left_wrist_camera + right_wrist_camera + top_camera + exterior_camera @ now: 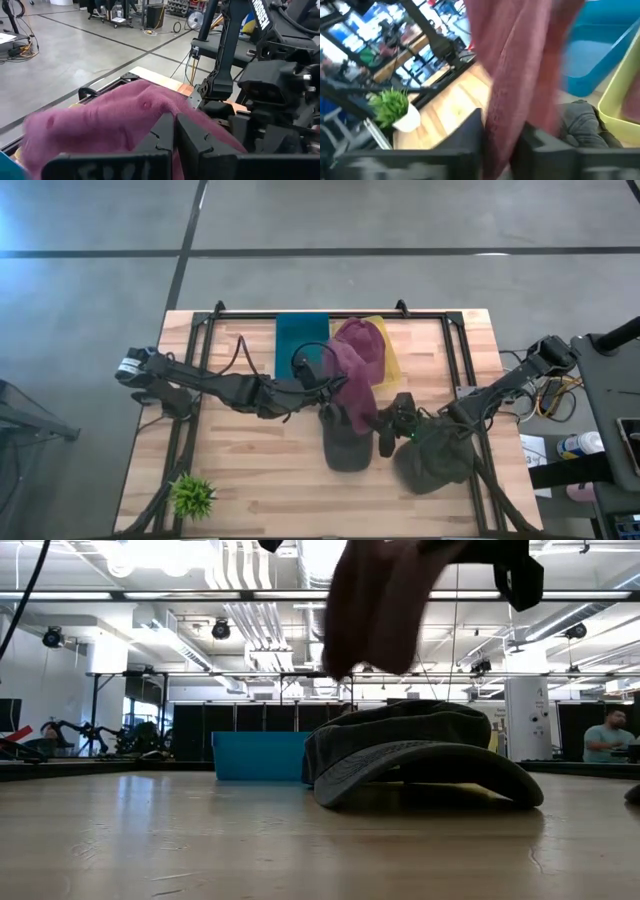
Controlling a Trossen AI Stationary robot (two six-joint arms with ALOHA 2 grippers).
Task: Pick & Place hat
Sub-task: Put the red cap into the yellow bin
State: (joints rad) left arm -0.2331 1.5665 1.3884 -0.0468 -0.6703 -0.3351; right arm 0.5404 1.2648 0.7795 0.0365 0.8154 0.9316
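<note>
A maroon hat [355, 370] hangs in the air over the middle of the table, above a dark grey cap [345, 448] that rests brim-down on the wood [420, 755]. My left gripper [333, 378] reaches in from the table's left and is shut on the maroon hat [115, 115]. My right gripper [380, 423] comes from the right at the hat's lower part; the maroon cloth [520, 75] fills the gap between its fingers. A second dark olive hat [435, 458] lies under the right arm. My left gripper pinches a fold of the maroon hat's cloth [165, 107] between its two shut fingers [160, 140], coming about level from the table's left. The hat is lifted clear and drapes beyond the fingers. My right gripper has the hat's hanging lower part [505, 130] between its fingers [475, 135], coming from the table's right; the view is blurred, so which part it has is unclear.
A teal bin [300, 340] and a yellow bin [388, 350] stand at the table's far edge behind the hats. A small potted plant [192, 495] sits at the near left corner. Bare wood lies left of the grey cap.
</note>
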